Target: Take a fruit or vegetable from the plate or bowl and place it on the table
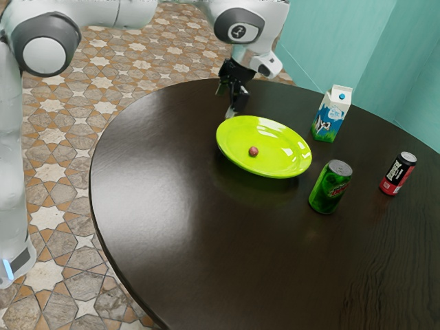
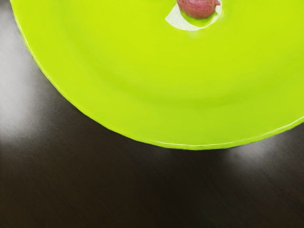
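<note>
"Where's the onion [image 1: 254, 151]?"
"On the plate [image 1: 300, 157], lower than the end effector [image 1: 232, 110], toward the exterior view's near right"
"Is the end effector spread or pressed together?"
"I can't tell"

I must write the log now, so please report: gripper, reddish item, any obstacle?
Gripper near rim of green plate, not holding item. Small reddish item resting on plate. No obstacle seen between them; carton, both cans stand off plate.

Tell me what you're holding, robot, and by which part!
Nothing: my gripper hangs empty near the green plate, and the little round reddish thing lies on that plate.
</note>
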Available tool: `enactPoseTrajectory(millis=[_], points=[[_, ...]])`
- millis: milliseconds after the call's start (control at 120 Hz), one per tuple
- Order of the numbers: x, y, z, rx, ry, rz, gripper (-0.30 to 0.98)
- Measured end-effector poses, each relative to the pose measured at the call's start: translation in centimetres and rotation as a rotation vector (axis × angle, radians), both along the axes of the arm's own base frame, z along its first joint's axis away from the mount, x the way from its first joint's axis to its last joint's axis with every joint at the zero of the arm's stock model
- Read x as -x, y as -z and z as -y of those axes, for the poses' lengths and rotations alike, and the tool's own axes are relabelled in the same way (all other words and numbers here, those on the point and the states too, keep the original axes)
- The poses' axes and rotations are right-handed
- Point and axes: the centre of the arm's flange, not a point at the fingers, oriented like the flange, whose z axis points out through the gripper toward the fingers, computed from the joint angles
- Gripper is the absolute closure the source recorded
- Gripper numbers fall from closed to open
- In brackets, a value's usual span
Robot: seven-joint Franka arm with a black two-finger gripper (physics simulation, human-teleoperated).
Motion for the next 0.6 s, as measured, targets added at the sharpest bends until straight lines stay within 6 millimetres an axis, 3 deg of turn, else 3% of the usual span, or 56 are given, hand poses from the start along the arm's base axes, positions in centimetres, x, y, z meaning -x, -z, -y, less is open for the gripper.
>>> enactPoseTrajectory(millis=[100, 150, 308, 600], points=[[-1.9, 0.6, 5.5, 0.013, 0.102, 0.021, 0.00], [-2.6, 0.9, 6.9, 0.024, 0.128, 0.029, 0.00], [-3.3, 1.7, 3.8, 0.048, 0.079, 0.041, 0.00], [-5.7, 4.2, 1.4, 0.097, 0.071, 0.048, 0.00]])
